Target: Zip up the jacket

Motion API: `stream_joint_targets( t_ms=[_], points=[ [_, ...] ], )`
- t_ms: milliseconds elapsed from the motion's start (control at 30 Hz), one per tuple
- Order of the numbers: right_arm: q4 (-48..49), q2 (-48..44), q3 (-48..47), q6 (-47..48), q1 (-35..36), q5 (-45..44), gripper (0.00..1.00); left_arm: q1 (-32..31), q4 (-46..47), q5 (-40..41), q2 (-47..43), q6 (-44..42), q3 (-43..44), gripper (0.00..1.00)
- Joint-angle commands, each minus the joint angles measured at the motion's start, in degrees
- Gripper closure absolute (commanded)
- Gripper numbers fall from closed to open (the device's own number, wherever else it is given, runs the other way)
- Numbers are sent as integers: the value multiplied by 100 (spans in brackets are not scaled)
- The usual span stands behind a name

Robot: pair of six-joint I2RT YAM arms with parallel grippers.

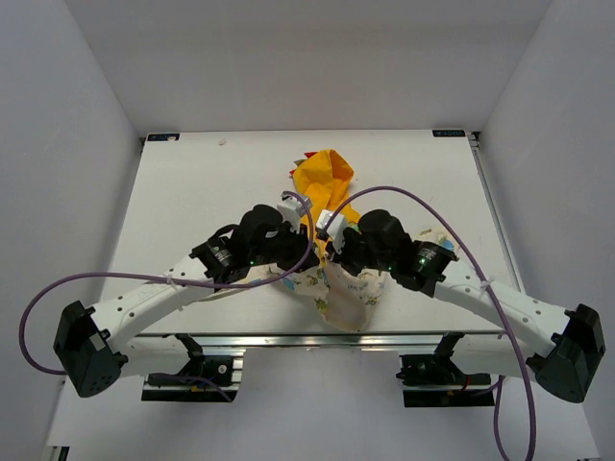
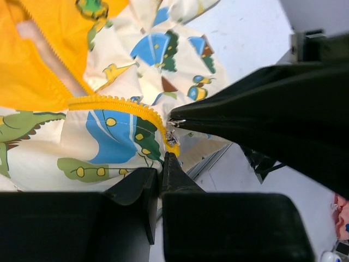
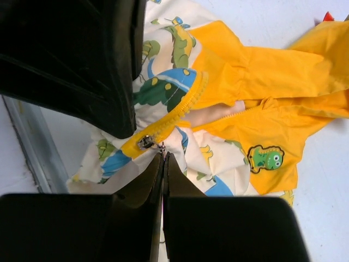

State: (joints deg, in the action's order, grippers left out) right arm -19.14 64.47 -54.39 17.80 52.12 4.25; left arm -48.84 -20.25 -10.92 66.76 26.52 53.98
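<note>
Top external view hides the jacket's (image 1: pixel 323 179) front beneath the left tool (image 2: pixel 168 138), pinched on the zipper's (image 2: pixel 117 102) bottom end, and the right tool (image 3: pixel 147 145), clamped on its slider (image 3: pixel 144 142).

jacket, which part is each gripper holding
Both pinch the jacket at the zipper's bottom end: right gripper by the slider, left gripper just beside it.

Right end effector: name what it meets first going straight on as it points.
The right end effector would first meet the jacket at its zipper slider; it may touch already, depth is unclear.
</note>
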Motion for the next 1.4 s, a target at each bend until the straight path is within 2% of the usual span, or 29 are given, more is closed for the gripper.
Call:
stream_joint_targets(
  t_ms=[0,67,167,367,433,533,633,667,700,767,933,1000,1067,1233,1367],
  points=[
    [1521,-328,261,294,-79,-1084,100,-38,-1516,-16,283,344,60,100],
    [1912,-705,604,294,-79,-953,100,-29,-1675,-33,390,459,8,100],
    [2352,-926,851,311,-79,-952,100,-29,-1430,-261,294,591,-282,100],
    [2370,-603,877,347,-88,-1120,100,-38,-1218,-797,135,582,-440,100],
    [2449,-584,878,338,-79,-988,100,-29,-1411,-859,266,582,-449,100],
    [2362,-567,764,286,-88,-786,100,-29,-1893,-509,583,591,-283,100],
    [1749,-506,475,-55,-79,-505,100,-38,-2079,-69,619,600,-10,76],
    [1407,-392,325,-188,-79,-365,100,-29,-2071,80,575,582,60,74],
    [1012,-339,202,-363,-79,-338,100,-29,-2018,81,436,539,130,75],
    [938,-259,69,-576,-79,-390,100,-29,-1781,63,285,459,166,76],
    [1254,257,-114,-541,-88,-1354,100,-38,-1912,-305,319,432,122,99],
    [1272,557,-282,-506,-131,-1803,100,-29,-2009,-576,390,468,-27,100],
    [1246,996,-537,-506,-263,-1840,100,-29,-1983,-823,416,564,-299,100],
    [1316,1515,-704,-550,-684,-1349,100,-38,-1869,-1342,241,792,-870,100],
    [1386,1946,-810,-532,-1001,-1137,100,-38,-1904,-1378,109,846,-1196,100]
  ],
)
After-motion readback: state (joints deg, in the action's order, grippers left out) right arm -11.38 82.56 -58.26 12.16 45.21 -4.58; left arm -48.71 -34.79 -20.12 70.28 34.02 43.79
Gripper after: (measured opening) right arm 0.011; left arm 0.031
